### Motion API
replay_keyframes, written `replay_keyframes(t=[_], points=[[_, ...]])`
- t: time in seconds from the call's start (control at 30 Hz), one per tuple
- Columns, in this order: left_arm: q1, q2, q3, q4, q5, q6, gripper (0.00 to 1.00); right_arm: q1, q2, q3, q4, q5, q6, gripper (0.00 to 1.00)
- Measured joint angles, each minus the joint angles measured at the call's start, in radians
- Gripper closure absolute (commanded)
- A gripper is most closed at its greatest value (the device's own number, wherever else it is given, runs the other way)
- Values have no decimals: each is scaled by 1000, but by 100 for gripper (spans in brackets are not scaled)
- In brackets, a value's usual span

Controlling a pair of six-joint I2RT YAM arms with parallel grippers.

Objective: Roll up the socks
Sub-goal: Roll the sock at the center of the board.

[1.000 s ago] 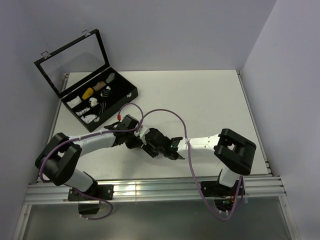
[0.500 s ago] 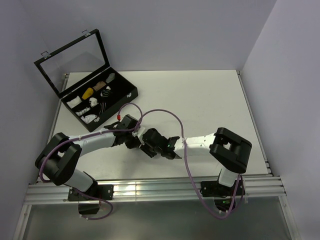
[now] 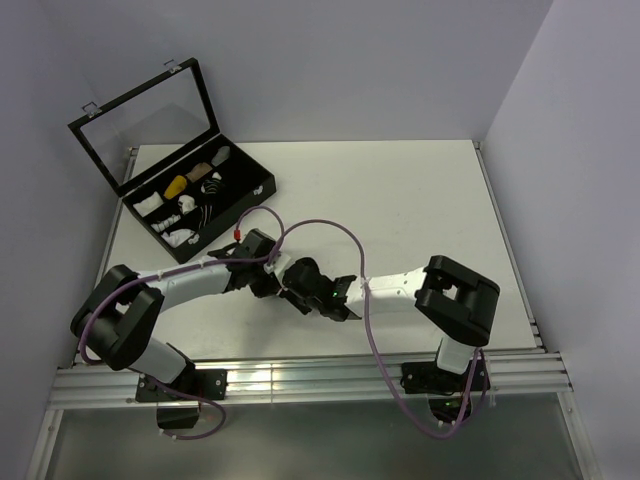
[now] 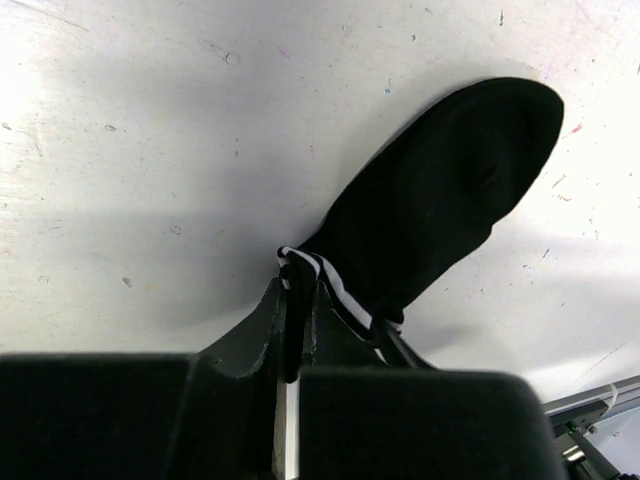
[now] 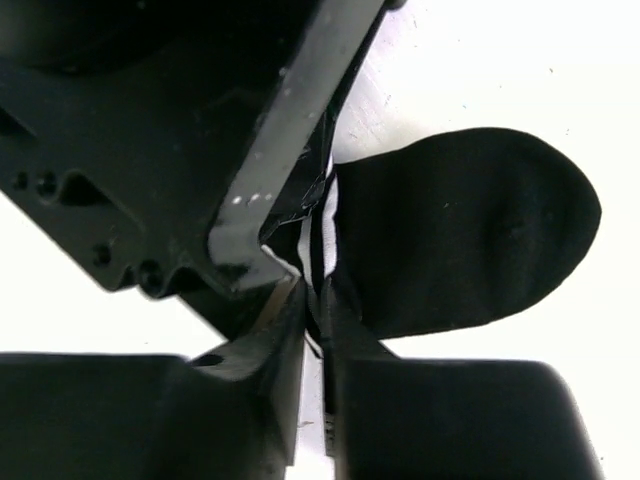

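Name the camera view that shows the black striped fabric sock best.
Left wrist: the black striped fabric sock shows unobstructed, toe to striped cuff, which the left gripper pinches. Right wrist: that gripper blocks the cuff. Top: too small to discern.

Lab: white table (image 3: 400, 200), bare walls (image 3: 350, 60), aluminium rails (image 3: 300, 382).

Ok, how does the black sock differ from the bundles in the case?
The black sock is dark with white cuff stripes; the bundles are white, yellow, tan, grey, and some black with white stripes. The sock lies spread out, unrolled, on the table; the bundles sit compact in the case. The left gripper and right gripper pinch its cuff; nothing touches the bundles.
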Motion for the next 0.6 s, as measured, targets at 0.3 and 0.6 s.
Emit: replay_keyframes(t=[0.3,0.6], points=[[14,-60,-16,-21,-8,-10,47,-33,0,-6,28,-81,74,100],[24,-263,-99,12,-70,-37,25,-256,-14,-70,106,-518,241,100]])
